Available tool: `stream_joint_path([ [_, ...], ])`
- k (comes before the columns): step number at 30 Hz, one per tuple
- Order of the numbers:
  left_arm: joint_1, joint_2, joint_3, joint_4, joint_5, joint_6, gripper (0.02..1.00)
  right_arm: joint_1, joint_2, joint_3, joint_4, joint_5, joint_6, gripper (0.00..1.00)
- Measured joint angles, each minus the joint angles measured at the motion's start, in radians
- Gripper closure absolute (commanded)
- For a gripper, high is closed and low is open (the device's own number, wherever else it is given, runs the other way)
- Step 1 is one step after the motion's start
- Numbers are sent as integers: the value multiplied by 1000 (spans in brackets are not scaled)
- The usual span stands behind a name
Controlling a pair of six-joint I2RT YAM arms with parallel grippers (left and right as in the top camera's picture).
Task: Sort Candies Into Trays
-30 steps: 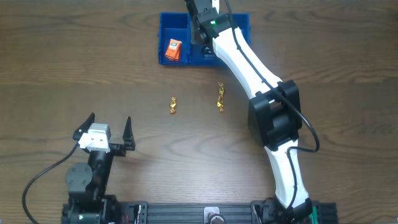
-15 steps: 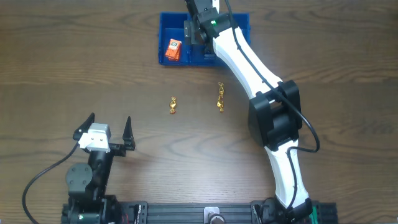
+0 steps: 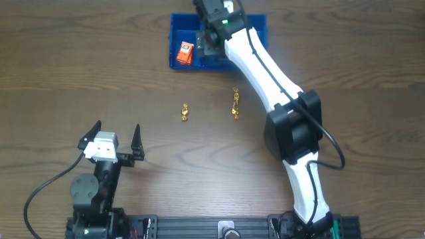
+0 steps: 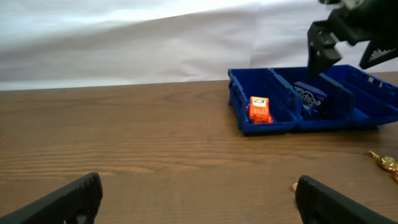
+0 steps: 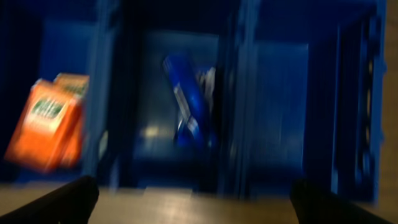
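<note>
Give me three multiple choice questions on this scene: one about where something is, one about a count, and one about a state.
1. Where is the orange candy?
A. In an end compartment of the blue tray
B. On the bare table
C. Held by a gripper

2. How many gold candies lie on the table?
A. One
B. Three
C. Four

3. How is the right gripper?
A. Open
B. Shut on a candy
C. Shut on the tray wall

Answers:
1. A, it sits inside the tray's outermost compartment.
2. B, three gold wrappers lie on the wood.
3. A, its fingers are spread wide above the tray, holding nothing.
</note>
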Motion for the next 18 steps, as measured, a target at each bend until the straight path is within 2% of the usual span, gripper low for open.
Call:
stream_joint_path([
  [8, 0, 0, 0, 0, 0, 0, 20, 196, -110, 13, -263, -21, 143, 3],
  [13, 0, 0, 0, 0, 0, 0, 20, 278, -109, -105, -245, -38, 208, 3],
  [18, 0, 0, 0, 0, 0, 0, 20, 295, -107, -254, -89, -80, 228, 3],
])
